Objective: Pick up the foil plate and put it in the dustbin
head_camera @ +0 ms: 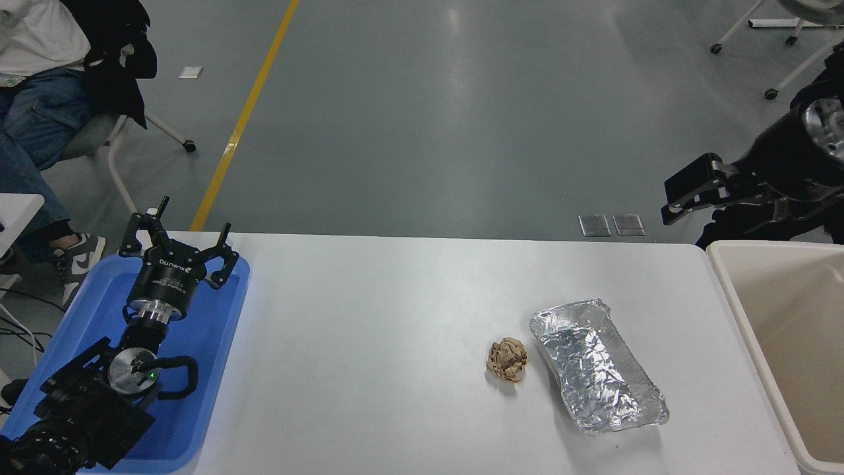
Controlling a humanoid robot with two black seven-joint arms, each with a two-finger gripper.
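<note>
While foil plate (597,366) lies near dustbin (725,277), right gripper (679,198) spread above table edge, left gripper (178,247) spread.

We see wide bare white table (369,330) between the flat blue plastic tray (217,369) and the small crumpled brown paper ball (507,359). That ball sits just left of the shiny crinkled foil plate (597,366), crowding that side. The plate's right side is clear up to the beige plastic dustbin (732,297), whose mouth is unobstructed.
</note>
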